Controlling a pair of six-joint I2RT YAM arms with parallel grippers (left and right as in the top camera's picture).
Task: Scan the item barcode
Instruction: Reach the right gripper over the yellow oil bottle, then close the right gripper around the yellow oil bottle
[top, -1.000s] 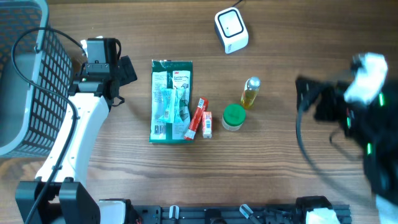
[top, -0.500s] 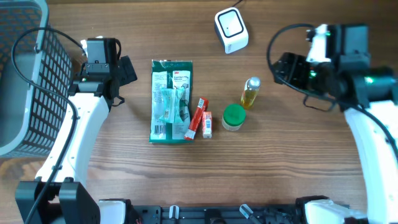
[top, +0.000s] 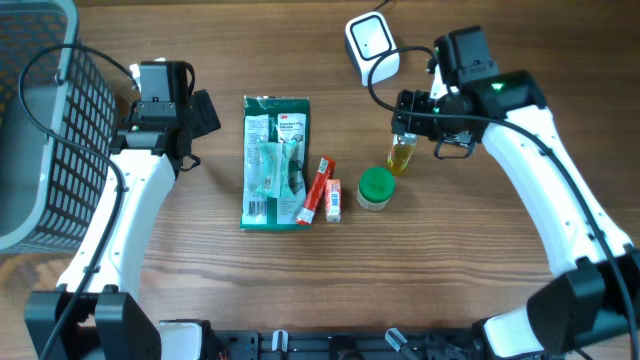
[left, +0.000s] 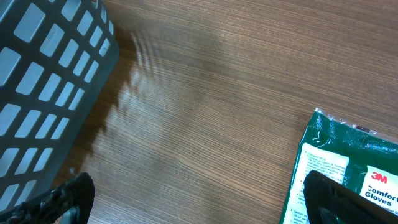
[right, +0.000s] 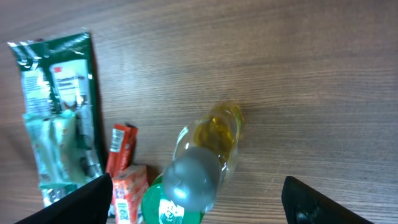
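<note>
The white barcode scanner (top: 372, 46) stands at the back of the table. Items lie in a row: a green glove packet (top: 275, 160), a red stick pack (top: 318, 188), a small red box (top: 333, 200), a green-lidded jar (top: 376, 188) and a small bottle of yellow liquid (top: 404, 150). My right gripper (top: 426, 126) hovers open just above the bottle (right: 211, 149), whose grey cap sits between the fingertips (right: 93, 200) without touching them. My left gripper (top: 198, 118) hangs open over bare wood, left of the packet (left: 348, 168).
A grey mesh basket (top: 40, 120) fills the left edge of the table and shows beside the left gripper (left: 199, 199) as a grey wall (left: 43, 93). The jar (right: 168, 208) and red box (right: 127, 193) lie close beside the bottle.
My right arm has swung in from the right edge to above the yellow bottle. The left arm and all items have stayed put.
</note>
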